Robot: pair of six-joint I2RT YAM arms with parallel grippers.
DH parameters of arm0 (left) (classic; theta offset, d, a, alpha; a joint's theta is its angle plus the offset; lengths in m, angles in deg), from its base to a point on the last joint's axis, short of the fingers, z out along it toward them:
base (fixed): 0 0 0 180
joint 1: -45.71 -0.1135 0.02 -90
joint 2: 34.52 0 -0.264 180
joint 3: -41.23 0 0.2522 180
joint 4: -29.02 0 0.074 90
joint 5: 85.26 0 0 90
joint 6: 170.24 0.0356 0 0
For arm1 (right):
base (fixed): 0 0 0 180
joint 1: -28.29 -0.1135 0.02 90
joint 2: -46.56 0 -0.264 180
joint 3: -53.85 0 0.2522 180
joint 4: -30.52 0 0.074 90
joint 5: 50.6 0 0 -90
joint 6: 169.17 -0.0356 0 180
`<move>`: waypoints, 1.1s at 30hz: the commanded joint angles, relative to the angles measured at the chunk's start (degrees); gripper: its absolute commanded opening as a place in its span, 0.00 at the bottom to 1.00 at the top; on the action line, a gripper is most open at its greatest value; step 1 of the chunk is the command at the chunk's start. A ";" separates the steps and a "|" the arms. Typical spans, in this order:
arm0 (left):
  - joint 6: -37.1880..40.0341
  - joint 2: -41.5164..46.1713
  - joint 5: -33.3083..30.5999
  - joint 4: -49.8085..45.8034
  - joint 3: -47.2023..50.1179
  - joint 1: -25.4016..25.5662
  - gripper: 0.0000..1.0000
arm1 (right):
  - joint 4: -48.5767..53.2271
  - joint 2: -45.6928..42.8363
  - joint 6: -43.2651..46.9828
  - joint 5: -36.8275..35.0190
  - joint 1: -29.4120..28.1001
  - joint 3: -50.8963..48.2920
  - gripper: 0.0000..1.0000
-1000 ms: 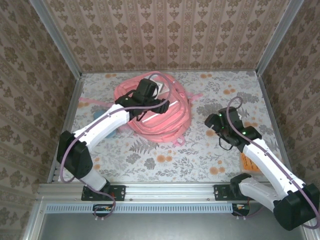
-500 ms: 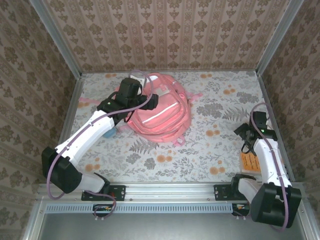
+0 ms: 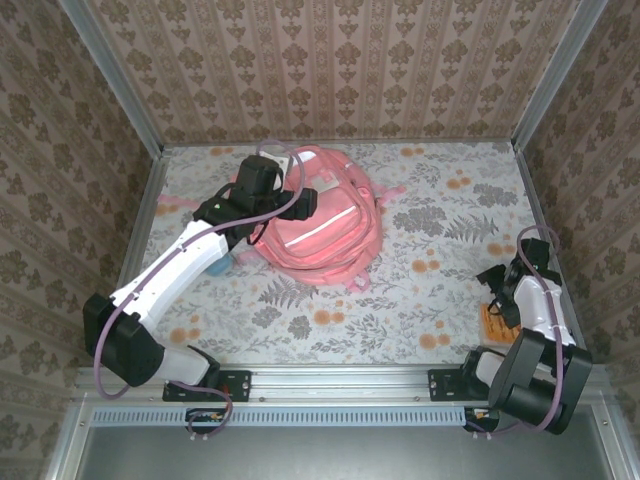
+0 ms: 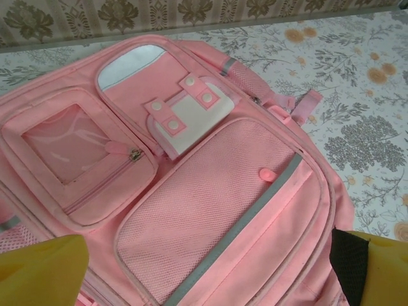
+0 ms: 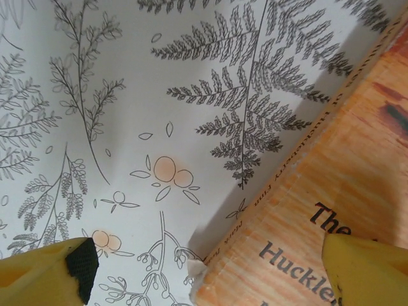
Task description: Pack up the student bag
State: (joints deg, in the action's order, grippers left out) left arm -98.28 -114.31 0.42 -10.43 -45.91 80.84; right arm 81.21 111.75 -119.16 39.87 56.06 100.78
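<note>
Lying flat, the student bag (image 4: 210,210) sits directly beneath the left pincer (image 4: 207,274) (spread wide, holding nothing).

Bright, even, diffuse light fills the overhead view, leaving only faint soft shadows on the worktop (image 3: 400,290). From the left wrist, the student bag (image 4: 210,210) is crisp and glare-free, while the left fingertips (image 4: 38,271) blur. From the right wrist, a soft grey shadow runs beside the book (image 5: 331,191); the right fingertips (image 5: 363,268) are out of focus.
</note>
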 commanded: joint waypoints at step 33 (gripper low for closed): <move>-11.96 -16.06 17.30 1.58 -6.99 4.69 0.94 | -2.44 4.09 -12.71 4.70 -49.52 10.85 0.88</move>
State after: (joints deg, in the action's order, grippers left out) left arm -107.92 -129.00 14.48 -8.35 -50.20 84.47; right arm 69.52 120.84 -133.19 50.90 5.88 108.40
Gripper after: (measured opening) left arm 0.944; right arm 0.884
